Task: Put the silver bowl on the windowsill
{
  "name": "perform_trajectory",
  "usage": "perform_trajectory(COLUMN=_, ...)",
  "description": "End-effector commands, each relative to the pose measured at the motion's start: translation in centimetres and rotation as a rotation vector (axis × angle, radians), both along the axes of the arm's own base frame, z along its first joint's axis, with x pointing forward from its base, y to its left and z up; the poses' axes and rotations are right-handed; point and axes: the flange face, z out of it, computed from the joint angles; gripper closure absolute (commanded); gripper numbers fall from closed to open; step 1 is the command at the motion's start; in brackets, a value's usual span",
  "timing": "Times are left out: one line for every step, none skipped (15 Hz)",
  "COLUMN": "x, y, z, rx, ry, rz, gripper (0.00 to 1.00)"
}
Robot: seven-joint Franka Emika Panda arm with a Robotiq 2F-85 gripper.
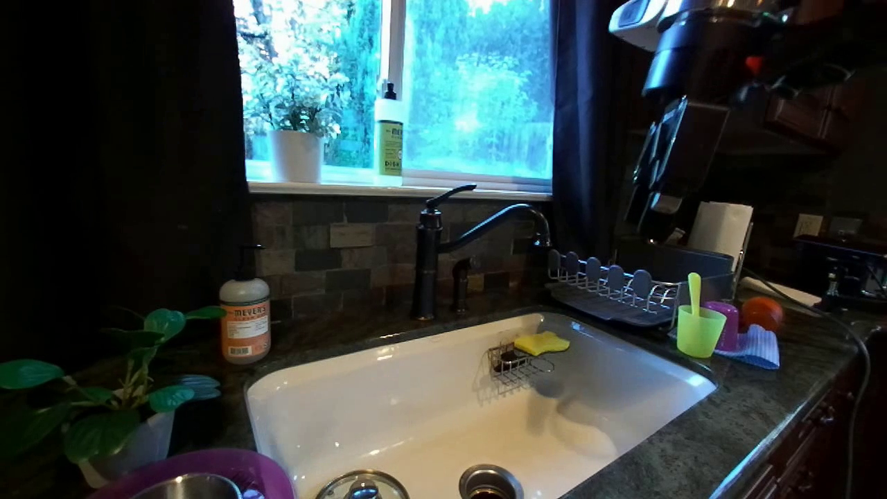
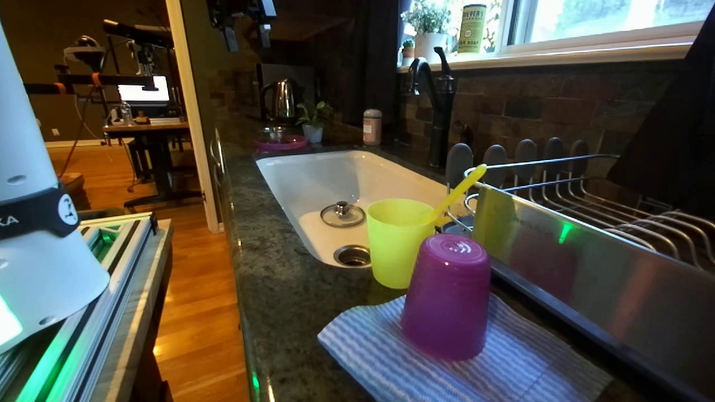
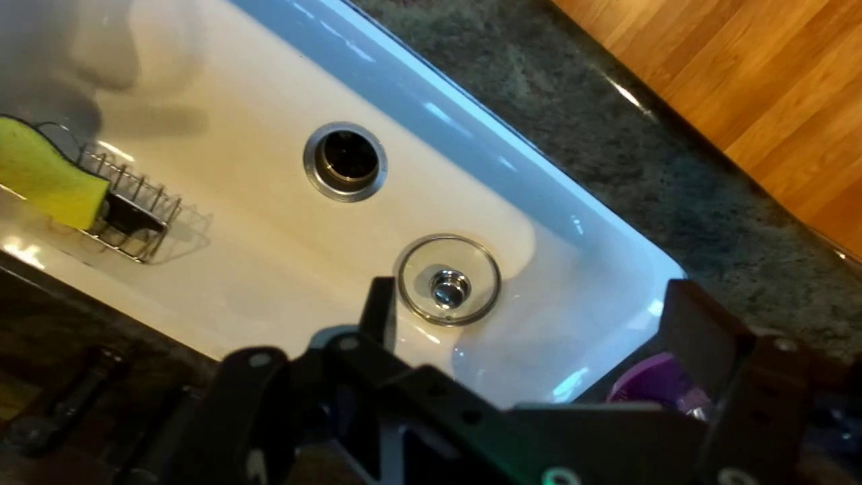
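The silver bowl point(image 1: 188, 488) sits inside the purple plastic bowl point(image 1: 260, 466) at the bottom left of an exterior view, cut off by the frame edge. It is small and far off in an exterior view point(image 2: 273, 133). In the wrist view only a shiny sliver shows beside the purple bowl point(image 3: 650, 380); my finger and the gripper body hide the rest. The pale windowsill point(image 1: 471, 190) runs under the window and also shows in an exterior view point(image 2: 592, 54). My gripper point(image 3: 530, 286) is open and empty, high above the sink. It shows at the top of an exterior view point(image 2: 247, 42).
The white sink point(image 1: 416, 388) holds a glass lid point(image 3: 448, 279) and a wire caddy with a yellow sponge point(image 1: 542, 343). The dark faucet point(image 1: 428, 263) rises before the windowsill. A potted plant point(image 1: 296, 156) and soap bottle point(image 1: 389, 142) stand on the sill. A dish rack point(image 1: 617, 287) stands beside the sink.
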Motion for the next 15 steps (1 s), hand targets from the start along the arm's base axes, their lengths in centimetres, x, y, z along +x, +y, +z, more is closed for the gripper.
perform_trajectory(x=0.0, y=1.1, z=-0.8, rx=-0.010, ry=0.010, rz=0.007, gripper=0.00)
perform_trajectory(x=0.1, y=1.2, z=-1.0, rx=-0.012, ry=0.017, rz=0.009, gripper=0.00)
perform_trajectory(x=0.4, y=0.9, z=-0.8, rx=-0.006, ry=0.015, rz=0.003, gripper=0.00)
perform_trajectory(x=0.5, y=0.5, z=-0.5, rx=0.001, ry=0.011, rz=-0.003, gripper=0.00)
perform_trajectory(x=0.6, y=0.2, z=-0.1, rx=0.008, ry=0.004, rz=-0.007, gripper=0.00)
perform_trajectory(x=0.6, y=0.1, z=0.2, rx=0.012, ry=-0.002, rz=-0.008, gripper=0.00)
perform_trajectory(x=1.9, y=0.6, z=-0.7, rx=0.070, ry=-0.010, rz=-0.037, gripper=0.00)
perform_trajectory(x=3.2, y=1.1, z=-1.7, rx=0.099, ry=-0.013, rz=-0.041, gripper=0.00)
perform_trajectory(x=5.0, y=2.2, z=-3.5, rx=0.152, ry=-0.012, rz=-0.031, gripper=0.00)
perform_trajectory(x=5.9, y=3.1, z=-4.8, rx=0.198, ry=-0.014, rz=-0.036, gripper=0.00)
perform_trajectory(x=6.5, y=4.0, z=-5.8, rx=0.236, ry=-0.014, rz=-0.030, gripper=0.00)
perform_trajectory(x=7.1, y=5.0, z=-7.2, rx=0.277, ry=0.006, rz=-0.025, gripper=0.00)
perform_trajectory(x=7.7, y=6.2, z=-8.7, rx=0.293, ry=0.029, rz=-0.006, gripper=0.00)
perform_trajectory(x=7.7, y=7.9, z=-10.3, rx=0.300, ry=0.050, rz=0.030, gripper=0.00)
perform_trajectory(x=7.8, y=9.7, z=-11.6, rx=0.302, ry=0.066, rz=0.064, gripper=0.00)
